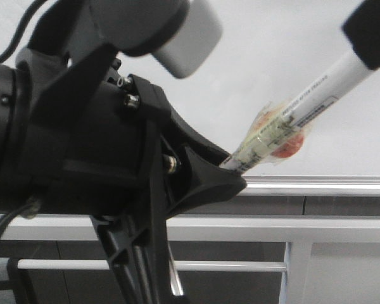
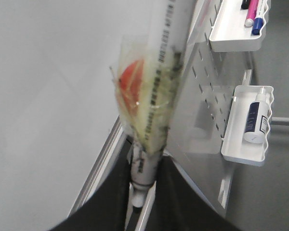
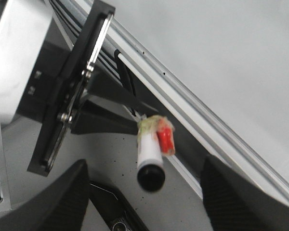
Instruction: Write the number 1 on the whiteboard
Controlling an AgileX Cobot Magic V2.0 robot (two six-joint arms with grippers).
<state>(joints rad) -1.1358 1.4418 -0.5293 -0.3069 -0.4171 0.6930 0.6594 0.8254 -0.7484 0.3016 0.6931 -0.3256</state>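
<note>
Whiteboard (image 1: 291, 76) blank, no stroke yet. Left gripper (image 1: 231, 174) pinches marker (image 1: 291, 120) by tail; capped end slants toward right gripper. Right gripper (image 3: 144, 192) spread, empty.

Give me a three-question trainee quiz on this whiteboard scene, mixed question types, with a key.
1. True or false: the left gripper is shut on the marker.
2. The board shows: A) a black stroke, B) no writing in view, C) a red circle.
3. Fill in: in the right wrist view, the right gripper's fingers stand ____, with nothing between them.

Key:
1. True. The black fingers clamp the marker's lower end, and its taped body sticks out toward the right gripper.
2. B. No stroke shows on the white surface in any view.
3. Apart (open). The marker hangs ahead of them in the left gripper.
</note>
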